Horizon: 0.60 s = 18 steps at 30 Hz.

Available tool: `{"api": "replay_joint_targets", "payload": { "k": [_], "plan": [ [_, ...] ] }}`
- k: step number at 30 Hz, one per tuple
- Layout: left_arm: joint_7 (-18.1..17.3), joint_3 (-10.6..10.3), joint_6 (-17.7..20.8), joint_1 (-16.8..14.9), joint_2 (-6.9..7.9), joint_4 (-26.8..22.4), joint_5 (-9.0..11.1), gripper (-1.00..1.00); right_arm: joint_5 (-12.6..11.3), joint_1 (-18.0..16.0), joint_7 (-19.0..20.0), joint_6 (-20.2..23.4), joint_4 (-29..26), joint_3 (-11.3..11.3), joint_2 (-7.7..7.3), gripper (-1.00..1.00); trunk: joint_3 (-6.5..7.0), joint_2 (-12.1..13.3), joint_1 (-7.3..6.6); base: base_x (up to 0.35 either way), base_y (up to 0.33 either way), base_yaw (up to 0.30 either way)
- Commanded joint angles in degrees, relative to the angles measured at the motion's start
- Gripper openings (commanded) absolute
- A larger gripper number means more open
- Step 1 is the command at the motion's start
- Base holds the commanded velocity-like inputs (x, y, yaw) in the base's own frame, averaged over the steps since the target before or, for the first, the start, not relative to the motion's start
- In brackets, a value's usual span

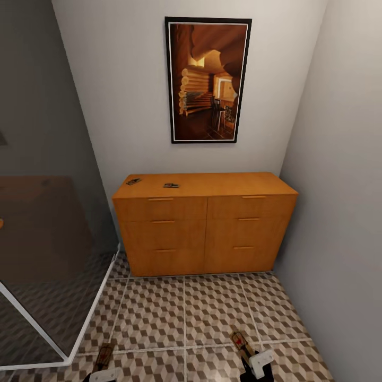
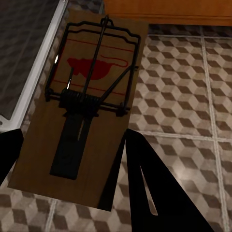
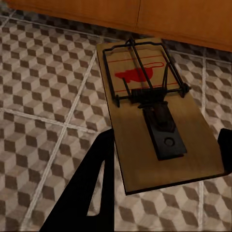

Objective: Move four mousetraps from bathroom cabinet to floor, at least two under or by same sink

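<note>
Each claw grips one trap by the rear end of its board, so each board's long axis runs straight out ahead of the fingers, toward the cabinet (image 1: 204, 223). The left claw (image 1: 101, 371) holds the left trap (image 2: 82, 106) low over the floor (image 1: 212, 307), close to the white frame of the glass screen (image 1: 32, 323). The right claw (image 1: 253, 362) holds the right trap (image 3: 154, 111) above open tiles, nearer the right wall. Whether either board already touches the tiles cannot be told.

Two more traps lie on the cabinet top: one (image 1: 133, 181) near its back left corner, lying askew, and one (image 1: 171, 185) a little to the right of it, nearer the front edge. Both sit on the left half of the top, so the left arm is judged the nearer one for fetching them, once it has let its load go.

The boards are flat tan wood with a printed red mouse shape, a dark wire bow and spring, and a black catch plate. The cabinet is smooth orange-brown wood with six drawers and slim bar handles. The floor has glossy square tiles in a brown, beige and white cube print with pale grout. A framed picture (image 1: 208, 79) hangs on the plain wall above.
</note>
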Motion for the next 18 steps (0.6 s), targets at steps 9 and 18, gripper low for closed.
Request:
{"api": "replay_joint_targets", "payload": {
  "k": [9,18],
  "plan": [
    [0.36,0.02,0.12,0.02,0.0,0.0,-0.23,-1.0,-0.01,-0.01,-0.41,0.12,9.75,-0.07,0.45,-1.0,0.0,0.0,0.0,0.0,0.0,0.0],
    [0.36,0.02,0.2,0.07,-0.08,0.0,-0.2,-1.0,-0.31,-0.01,-0.82,-0.06,9.58,-0.45,0.71,-1.0,0.0,0.0,0.0,0.0,0.0,0.0]
  ]
}}
